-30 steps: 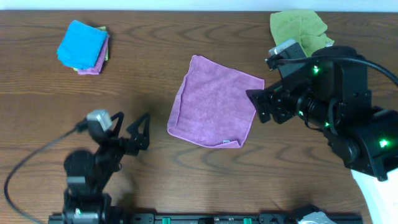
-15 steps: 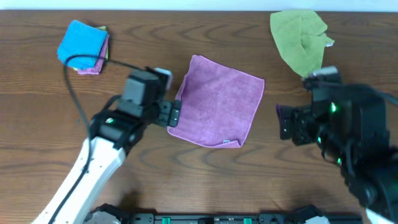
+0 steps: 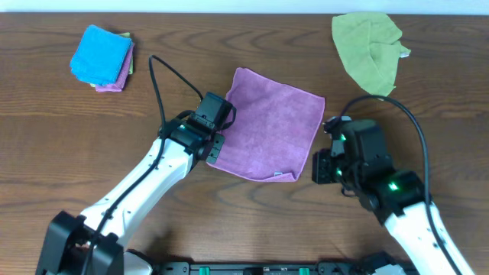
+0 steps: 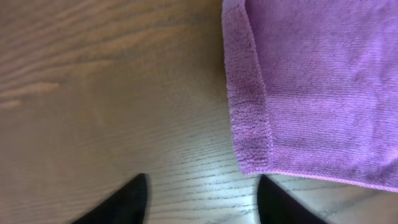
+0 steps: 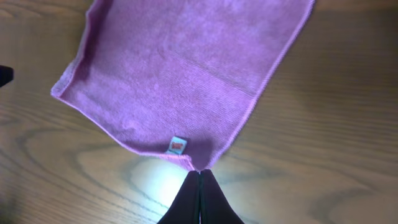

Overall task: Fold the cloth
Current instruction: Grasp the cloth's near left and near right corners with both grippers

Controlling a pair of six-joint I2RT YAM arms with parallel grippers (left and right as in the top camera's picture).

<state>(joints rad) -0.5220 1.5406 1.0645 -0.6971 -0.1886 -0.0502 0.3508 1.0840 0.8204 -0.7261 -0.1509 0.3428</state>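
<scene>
While the cloth (image 3: 267, 126) lies flat on the table (image 3: 46, 153), your left gripper (image 4: 202, 186) gapes at one corner, right gripper (image 5: 199, 177) pressed together by the tag (image 5: 177, 145) corner, green cloth (image 3: 367, 46) and blue pile (image 3: 101, 52) well apart.

Item: the cloth (image 3: 267, 126), a lilac-purple square microfibre towel.

Condition: unfolded, spread flat in a single layer on the worktop (image 3: 252, 229).

Position: about the middle of the worktop, slightly toward its right edge.

Pose: turned a little, so no side runs parallel to a worktop edge. One side faces the far edge at a slight slant.

Details: the left hem is turned over in a narrow strip. A small white tag (image 5: 177, 145) with reddish print sits on the near side, close to the near-right corner, which is slightly curled.
</scene>
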